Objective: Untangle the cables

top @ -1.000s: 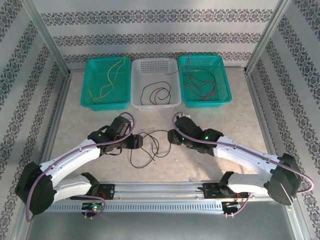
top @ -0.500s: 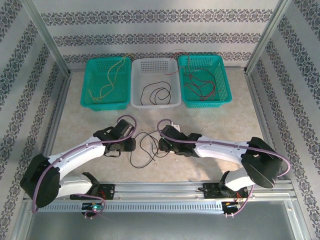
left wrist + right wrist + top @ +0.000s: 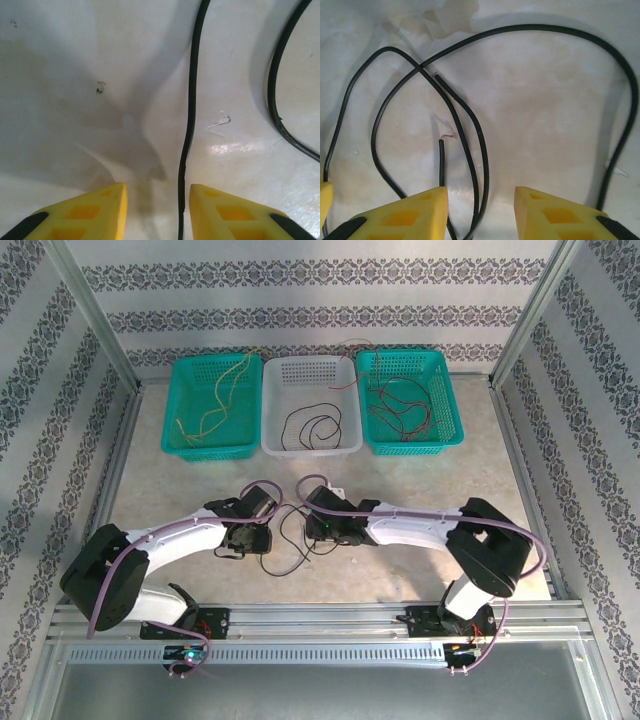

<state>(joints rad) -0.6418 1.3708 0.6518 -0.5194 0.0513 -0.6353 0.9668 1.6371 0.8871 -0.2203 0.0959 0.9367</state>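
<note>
Since a second ago both arms have moved down, and the two grippers now sit close together low over the table [image 3: 180, 490]. The left gripper [image 3: 157, 192] is part-open, its two yellow fingers apart, with one strand of the black cables [image 3: 190, 100] running between them, just beside the right-hand finger and unclamped. The right gripper [image 3: 481, 195] is likewise part-open, with two strands passing through its gap and two cut ends lying ahead of it.

Farther back stand three baskets in a row. The left teal basket [image 3: 210, 452] holds yellow cables [image 3: 215, 400], the white basket [image 3: 310, 448] holds more black strands, and the right teal basket [image 3: 412, 448] holds red cables [image 3: 400, 405].
</note>
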